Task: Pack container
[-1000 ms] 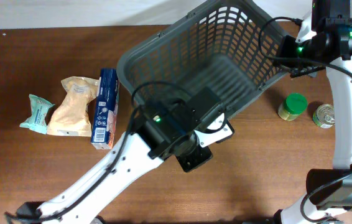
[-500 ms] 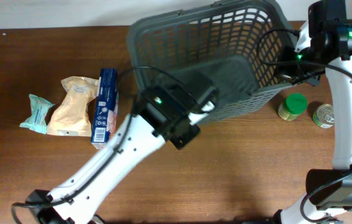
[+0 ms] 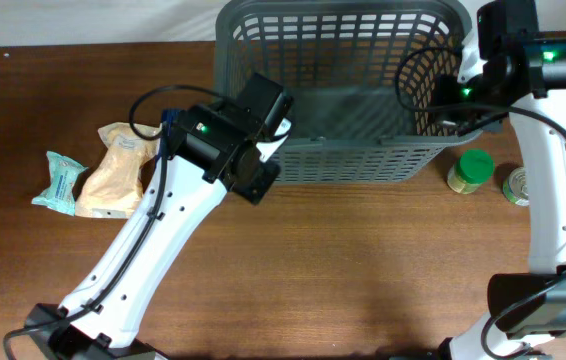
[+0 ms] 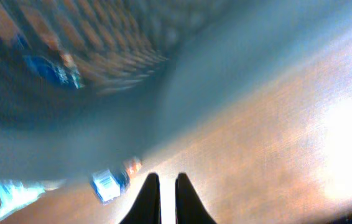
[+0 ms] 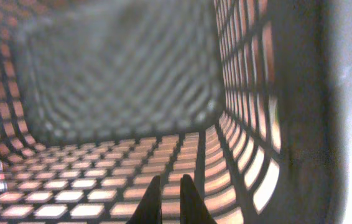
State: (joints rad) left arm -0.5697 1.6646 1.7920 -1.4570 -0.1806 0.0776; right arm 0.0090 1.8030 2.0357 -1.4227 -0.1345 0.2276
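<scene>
At far edge — container (image 3: pixel 363 160), long axis crosswise

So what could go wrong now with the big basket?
The right gripper sits shut close to the slotted wall of the basket, so a finger might snag a slot. The green-lidded jar and the can stand near the basket's right corner; a sliding basket could tip them. The left arm hangs beside the beige bag, and a swing could shove it.
</scene>
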